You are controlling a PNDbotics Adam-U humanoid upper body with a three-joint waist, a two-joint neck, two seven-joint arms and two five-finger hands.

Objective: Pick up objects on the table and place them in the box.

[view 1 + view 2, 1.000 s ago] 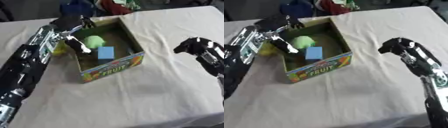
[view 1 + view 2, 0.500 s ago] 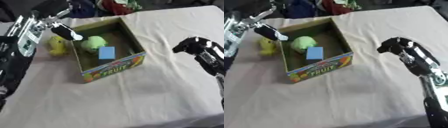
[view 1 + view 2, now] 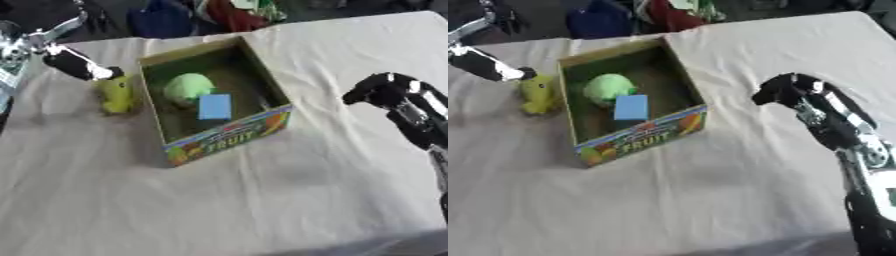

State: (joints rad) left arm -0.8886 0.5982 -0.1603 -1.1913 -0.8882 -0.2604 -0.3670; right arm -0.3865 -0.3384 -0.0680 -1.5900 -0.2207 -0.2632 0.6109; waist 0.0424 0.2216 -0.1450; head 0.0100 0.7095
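- Left hand (image 3: 77,64): a second ago it hangs over the box interior; now we see it outside the left wall, its dark fingers extended down to the top of the yellow-green toy (image 3: 115,94). It touches or nearly touches the toy; we cannot tell which. Nothing is enclosed, so we log it as open.
- Reading: whatever the box visit was for is over, and the arm has swung out to the next object. We judge a grasp is about to start.
- The whole view has also shifted between frames, so we take part of that apparent travel as head motion.
- Right hand (image 3: 785,91): same place throughout, fingers curled under, empty, idle over the cloth right of the box.
- Yellow-green toy: small, lumpy, soft-looking, lying on the cloth just beside the left wall.
- Box (image 3: 263,93): printed cardboard, open top, fruit graphics on its front, dark inside.
- Inside: a rounded pale green ball (image 3: 187,87), matte, and a flat-faced blue block (image 3: 214,106) touching it.
- Tablecloth (image 3: 262,200): beige fabric, lightly creased.
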